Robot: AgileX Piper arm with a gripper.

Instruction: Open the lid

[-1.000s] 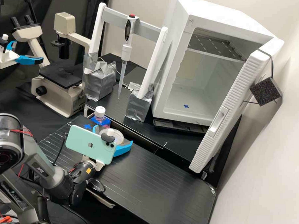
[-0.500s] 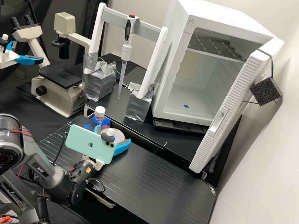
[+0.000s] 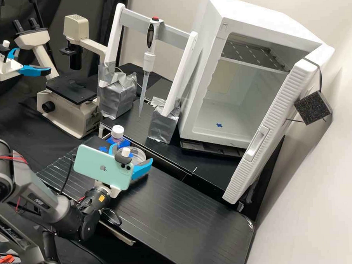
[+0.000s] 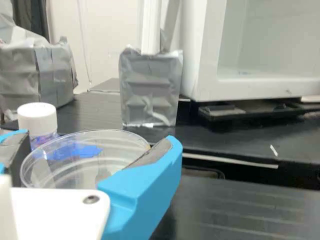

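Gripping the clear petri dish by opposite sides of its rim, the end effector is holding it between two blue fingers, their grey pads touching the rim in the wrist view. Whether this is the lid alone or has a base beneath it, I am not able to tell, nor whether it is touching the black counter. A blue patch is showing through the clear plastic. With the dish as the clock's centre in the high view, a white-capped bottle is standing near it at ten to eleven o'clock, and a mint-green smartphone is riding on the arm at about nine. Further out, a microscope is standing between ten and eleven, an electronic pipette is hanging tip down from its white stand around twelve, and a white insulated cabinet is standing at about two, its door hanging open towards three.
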